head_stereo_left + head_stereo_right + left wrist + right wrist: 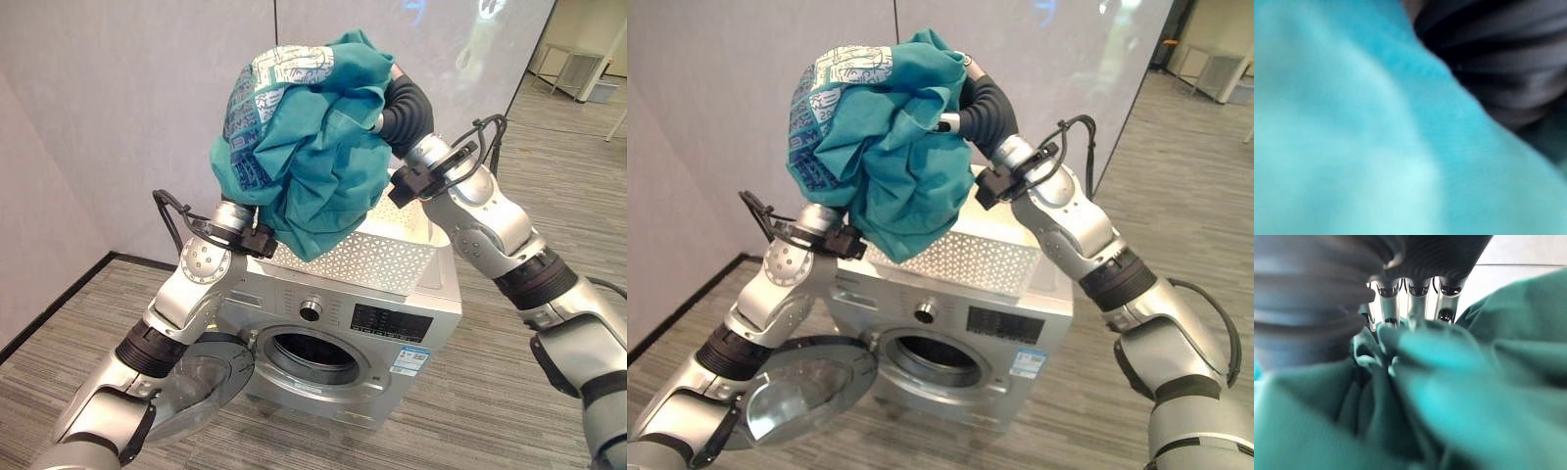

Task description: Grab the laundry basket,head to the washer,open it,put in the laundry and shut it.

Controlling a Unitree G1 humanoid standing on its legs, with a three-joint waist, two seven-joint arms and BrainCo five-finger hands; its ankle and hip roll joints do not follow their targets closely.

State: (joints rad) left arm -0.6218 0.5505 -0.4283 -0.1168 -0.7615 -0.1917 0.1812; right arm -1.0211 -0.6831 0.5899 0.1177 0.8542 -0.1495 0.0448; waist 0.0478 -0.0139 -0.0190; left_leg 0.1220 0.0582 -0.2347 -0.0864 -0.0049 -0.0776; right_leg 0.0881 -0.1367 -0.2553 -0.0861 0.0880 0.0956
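Observation:
A bundle of teal laundry [304, 147] with a pale printed patch hangs in the air above the white perforated basket [372, 259], which stands on top of the silver washer [431, 313]. My right hand [407, 113] comes in from the right, and its fingers [1387, 308] are dug into the bunched cloth. My left hand [1498, 63] reaches up from below left and is buried under the bundle, so its fingers are hidden. The washer's round door [201, 377] is swung open to the left, leaving the drum opening [313, 354] uncovered.
The washer stands against a grey wall [118, 117] with a dark baseboard. A metal-framed table [578, 69] stands far off at the back right. Grey striped floor surrounds the washer, and the open door juts out at the left front.

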